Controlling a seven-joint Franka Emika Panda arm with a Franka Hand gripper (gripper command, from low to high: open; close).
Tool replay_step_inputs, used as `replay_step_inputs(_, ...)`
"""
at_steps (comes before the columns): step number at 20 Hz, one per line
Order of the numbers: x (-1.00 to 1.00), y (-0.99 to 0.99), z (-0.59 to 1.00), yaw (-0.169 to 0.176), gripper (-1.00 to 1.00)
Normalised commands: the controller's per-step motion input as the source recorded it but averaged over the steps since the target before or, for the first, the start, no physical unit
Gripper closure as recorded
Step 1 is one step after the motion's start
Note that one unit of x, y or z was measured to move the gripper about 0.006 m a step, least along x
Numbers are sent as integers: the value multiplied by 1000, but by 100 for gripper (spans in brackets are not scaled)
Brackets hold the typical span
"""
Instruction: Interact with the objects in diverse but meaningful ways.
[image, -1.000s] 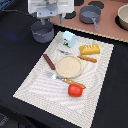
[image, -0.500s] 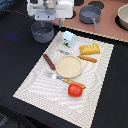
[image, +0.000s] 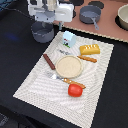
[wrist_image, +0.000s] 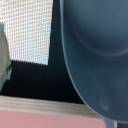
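Exterior view: gripper (image: 44, 20) hung over the grey pot (image: 42, 31), which sat on the dark desk just off the mat's (image: 35, 80) far corner; jaw state couldn't be told. Pot's contents hidden by the arm. On the mat: carton (image: 68, 38) near the far edge, loaf (image: 90, 49) beside it, sausage (image: 48, 61) by an empty plate (image: 68, 65), tomato (image: 75, 90) toward the near edge.

Wrist view: pot's outer side filled the right half of the frame, inside not visible; carton (wrist_image: 4, 55) at the frame edge; mat (wrist_image: 27, 27) behind.

no readable text, print on the pale-blue carton (image: 68, 38) too blurred to make out
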Motion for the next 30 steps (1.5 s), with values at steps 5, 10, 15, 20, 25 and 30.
replay_step_inputs(5, -13, 98, -360, -38, -100)
replay_step_inputs(10, -36, 65, -305, -33, 100)
replay_step_inputs(15, -9, 21, -144, -25, 100)
replay_step_inputs(20, 0, 26, -14, -15, 100)
replay_step_inputs(25, 0, 10, -31, -10, 100)
replay_step_inputs(30, 31, 73, 13, -3, 100)
